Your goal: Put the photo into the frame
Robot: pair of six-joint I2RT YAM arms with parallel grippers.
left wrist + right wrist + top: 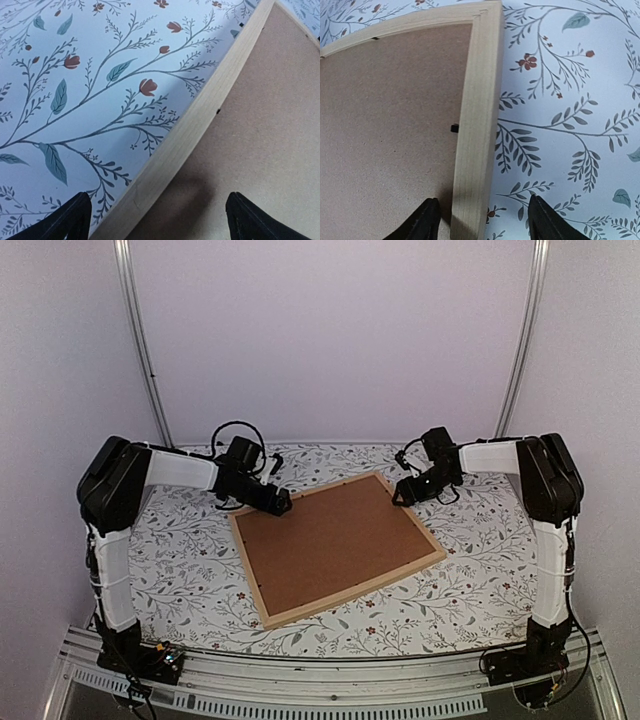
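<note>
Two sets of jaws stand open and empty: left gripper [160,215] straddles the mid-table frame [479,100] at its 10 o'clock corner, right gripper [485,220] at 2 o'clock; the photo is not in sight, so I judge the board [335,540] should be pressed down evenly into the frame.

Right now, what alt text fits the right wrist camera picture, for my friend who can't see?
The right tool hangs open over a side strip of the light wooden frame, one black finger on each side. Brown backing board fills the frame; a flowery tablecloth lies beneath.
</note>
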